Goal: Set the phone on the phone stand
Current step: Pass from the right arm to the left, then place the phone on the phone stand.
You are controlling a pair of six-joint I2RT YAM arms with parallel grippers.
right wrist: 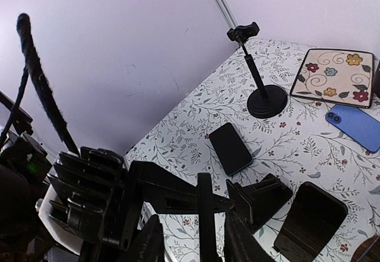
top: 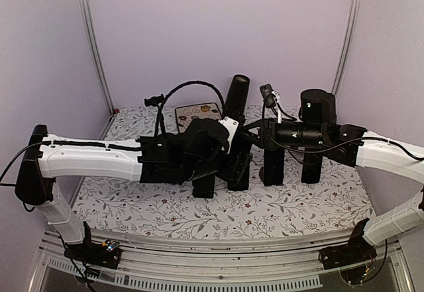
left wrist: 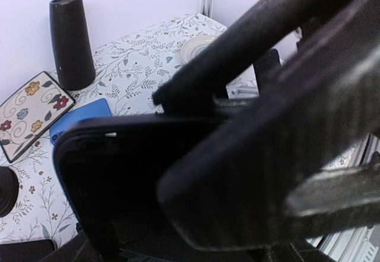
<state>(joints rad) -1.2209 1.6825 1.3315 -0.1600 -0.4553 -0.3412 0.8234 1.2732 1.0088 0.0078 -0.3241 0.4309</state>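
Closest to the lens, the left wrist view is nearly filled by the left gripper (left wrist: 166, 149). Its dark fingers (left wrist: 249, 179) are clamped across a black phone (left wrist: 107, 173), which is held up off the floral tablecloth (top: 265, 212). The right wrist view shows what that one cannot: the same phone edge-on, a thin upright dark strip. A second black phone (right wrist: 230, 148) lies flat on the cloth just beyond it. The right gripper (right wrist: 196, 241) shows only as dark shapes at the bottom edge of its own view, and I cannot tell whether its jaws are parted or closed.

From above, both arms meet over the middle of the table and cover some of the phones (a poor angle for this job).

Farther back, a blue phone (right wrist: 356, 125) lies beside a flowered tile (right wrist: 335, 78). The phone stand (right wrist: 267, 103) stands upright on its round base near the far wall, well apart from the held phone. A tall black cylinder (left wrist: 71, 42) stands beside the tile. Only the left wrist view catches a small white dish (left wrist: 199, 45) at the far edge.
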